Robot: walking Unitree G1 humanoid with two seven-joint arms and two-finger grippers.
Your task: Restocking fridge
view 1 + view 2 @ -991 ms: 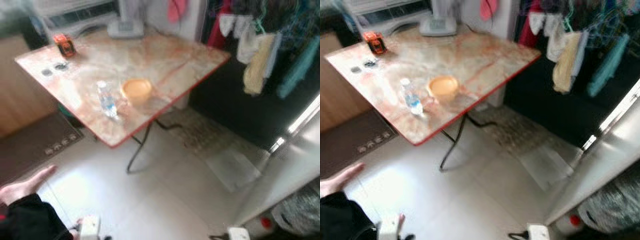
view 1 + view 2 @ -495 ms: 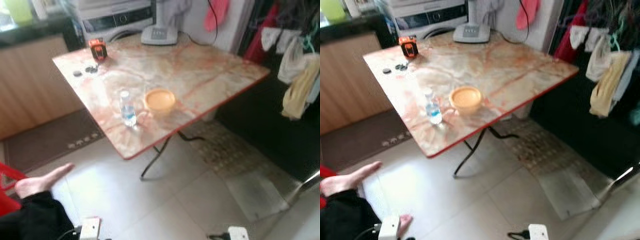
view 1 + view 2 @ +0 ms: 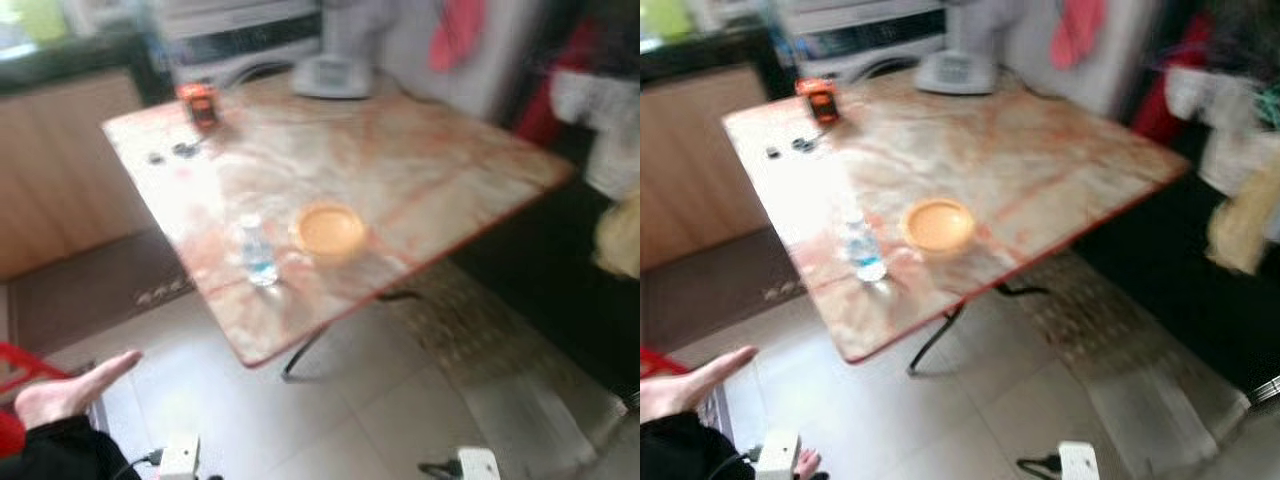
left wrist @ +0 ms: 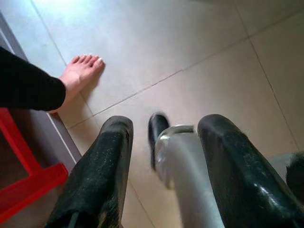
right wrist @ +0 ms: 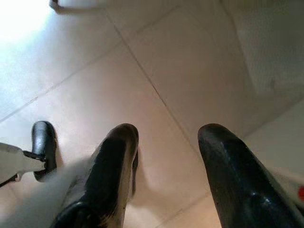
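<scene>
A small clear water bottle (image 3: pixel 259 252) with a blue label stands near the front edge of a marble-patterned folding table (image 3: pixel 420 150). Beside it sits an orange bowl (image 3: pixel 330 229). Both arms hang idle over the tiled floor. In the left wrist view my left gripper (image 4: pixel 164 128) is open with nothing between its fingers. In the right wrist view my right gripper (image 5: pixel 166 137) is likewise open and empty.
A person's bare foot in a black trouser leg reaches in at the lower left, and another bare foot (image 4: pixel 80 76) rests on the floor. An orange tape measure (image 3: pixel 198 102) and a white appliance (image 3: pixel 330 72) lie at the table's back. Clothes (image 3: pixel 1230 140) hang at right. Red frame (image 4: pixel 28 185).
The camera has moved closer and tilted, so the table looms larger and the picture is blurrier. The person's foot stays at the lower left. Bottle and bowl have not moved on the table.
</scene>
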